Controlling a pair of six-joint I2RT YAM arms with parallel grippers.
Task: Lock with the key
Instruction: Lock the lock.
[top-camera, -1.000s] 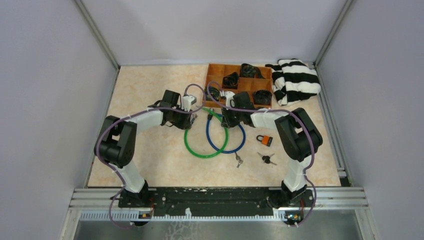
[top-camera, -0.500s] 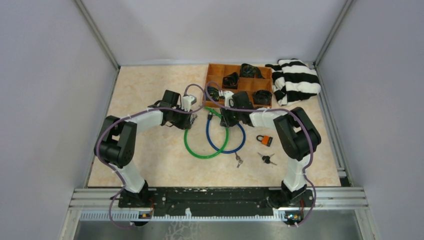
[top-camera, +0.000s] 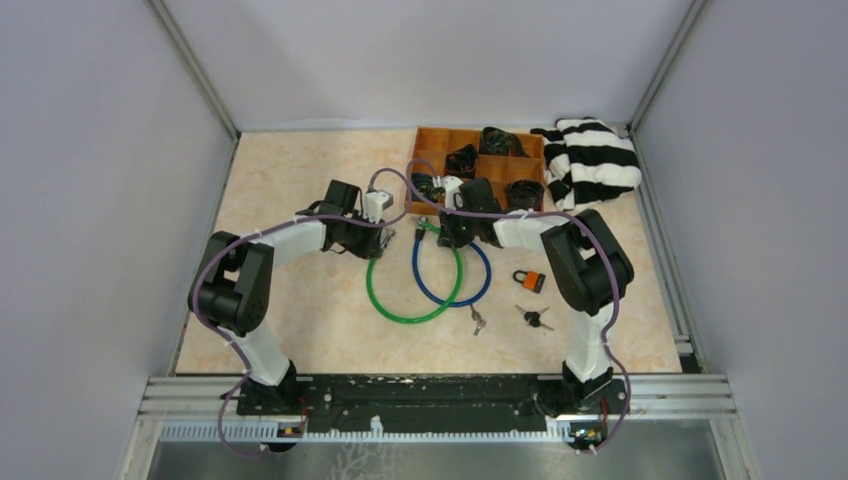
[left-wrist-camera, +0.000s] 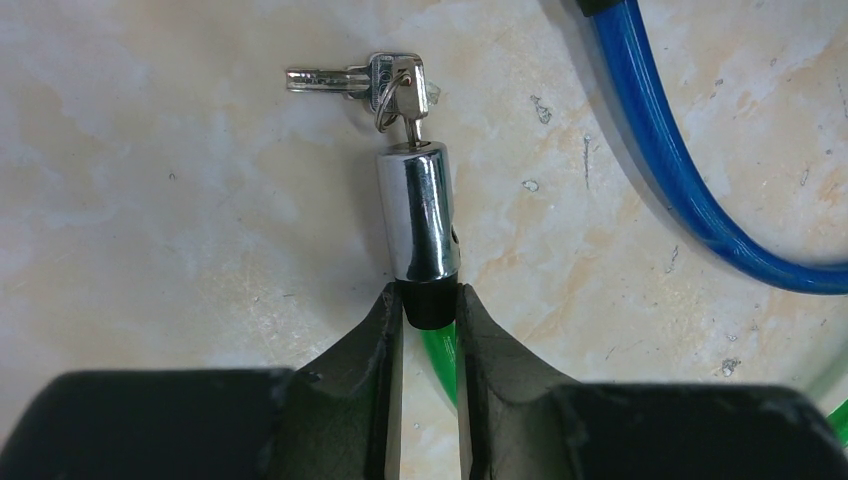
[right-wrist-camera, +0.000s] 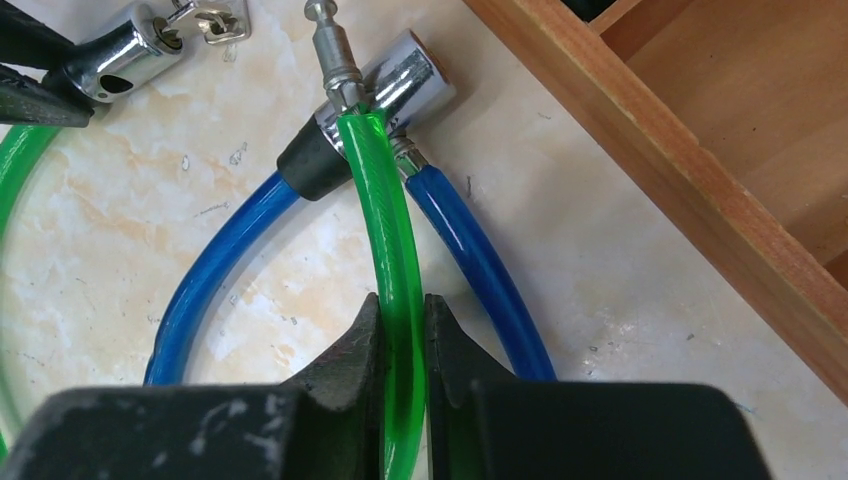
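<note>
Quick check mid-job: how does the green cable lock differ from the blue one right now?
The green cable lock is open, its pin free of its chrome cylinder; the blue cable lock looks closed, both ends meeting at its barrel. Green has keys in its cylinder; none shows on blue's. The left gripper and right gripper both clamp green; blue lies ungripped. Both are coated cables with chrome cylinders.

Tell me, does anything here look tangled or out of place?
Yes. The green cable lies across the blue lock barrel, its pin unplugged; the green lock barrel, key inserted, sits apart.
</note>
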